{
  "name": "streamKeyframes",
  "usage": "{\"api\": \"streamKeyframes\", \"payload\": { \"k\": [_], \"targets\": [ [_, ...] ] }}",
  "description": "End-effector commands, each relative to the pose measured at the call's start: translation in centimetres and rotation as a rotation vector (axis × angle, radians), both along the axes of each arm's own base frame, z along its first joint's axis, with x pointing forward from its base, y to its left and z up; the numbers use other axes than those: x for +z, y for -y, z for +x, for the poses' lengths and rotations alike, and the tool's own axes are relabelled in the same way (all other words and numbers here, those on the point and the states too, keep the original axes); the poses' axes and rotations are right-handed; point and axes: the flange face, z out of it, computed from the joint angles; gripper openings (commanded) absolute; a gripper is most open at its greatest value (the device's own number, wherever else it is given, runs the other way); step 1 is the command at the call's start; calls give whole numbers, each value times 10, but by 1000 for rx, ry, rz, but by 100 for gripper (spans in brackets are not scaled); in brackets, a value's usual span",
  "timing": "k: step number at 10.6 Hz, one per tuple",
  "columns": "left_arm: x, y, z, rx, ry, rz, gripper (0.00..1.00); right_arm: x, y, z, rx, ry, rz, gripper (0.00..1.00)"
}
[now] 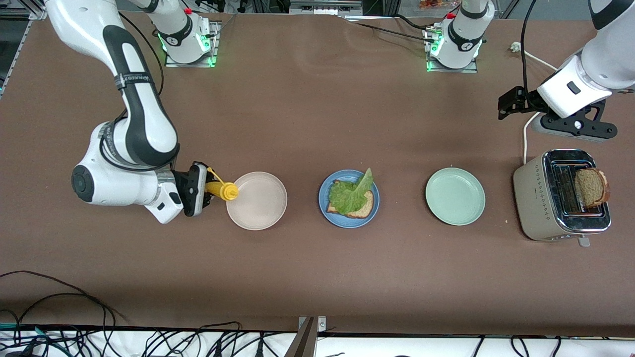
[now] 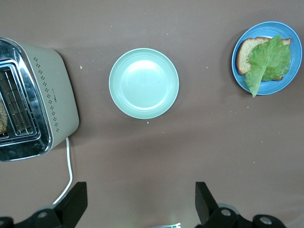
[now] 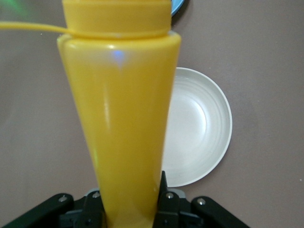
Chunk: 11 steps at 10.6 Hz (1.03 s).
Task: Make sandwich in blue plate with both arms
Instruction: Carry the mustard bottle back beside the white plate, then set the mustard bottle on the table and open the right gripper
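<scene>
You had three plates in a row across the table. The off-white plate (image 1: pixel 256 200) sat toward the right arm's end, bare, with the right gripper (image 1: pixel 206 188) beside its rim, fingers clamped on a yellow squeeze bottle (image 1: pixel 222 189) tilted, its raised cap over the rim. The blue plate (image 1: pixel 349 199) in the middle held one bread slice (image 1: pixel 362 210) with a lettuce leaf (image 1: pixel 351 192) on top. The mint-green plate (image 1: pixel 455 196) held nothing. Toward the left arm's end your toaster (image 1: pixel 562 195) carried a second bread slice (image 1: pixel 591 187) standing up out of a slot. Your left gripper (image 2: pixel 141 202) hung over bare table near the toaster, fingers wide apart.
</scene>
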Motion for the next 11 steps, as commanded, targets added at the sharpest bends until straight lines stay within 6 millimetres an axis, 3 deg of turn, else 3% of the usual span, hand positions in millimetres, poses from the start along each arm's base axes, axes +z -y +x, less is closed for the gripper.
{"api": "streamKeyframes", "payload": {
  "k": [1,4,7,11],
  "targets": [
    [6,0,2,8,3,-20,100,-31,41,5,84,20,182,0],
    [6,1,2,7,5,-20,100,-69,95,7,164,61,294,0],
    [6,1,2,8,3,-20,100,-120,131,2,209,106,407,0],
    [6,1,2,8,3,-20,100,-179,139,-6,230,171,533,0]
  ]
}}
